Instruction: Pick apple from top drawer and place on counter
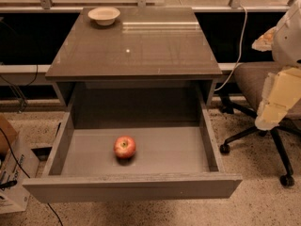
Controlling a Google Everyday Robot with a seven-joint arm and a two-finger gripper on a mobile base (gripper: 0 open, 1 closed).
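Red apple (124,147) is sitting in the top drawer (174,152); the tool (275,105), open or closed I cannot tell, is hovering far right, wanting a centred descent.

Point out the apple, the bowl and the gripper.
apple (124,147): camera view, centre of its skin.
bowl (104,20): camera view, front wall.
gripper (266,120): camera view, lower tip, at the picture's right edge.

No legible text anywhere.

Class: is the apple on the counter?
No: the apple lies in the open top drawer, while the gripper hangs at the right, by the chair.
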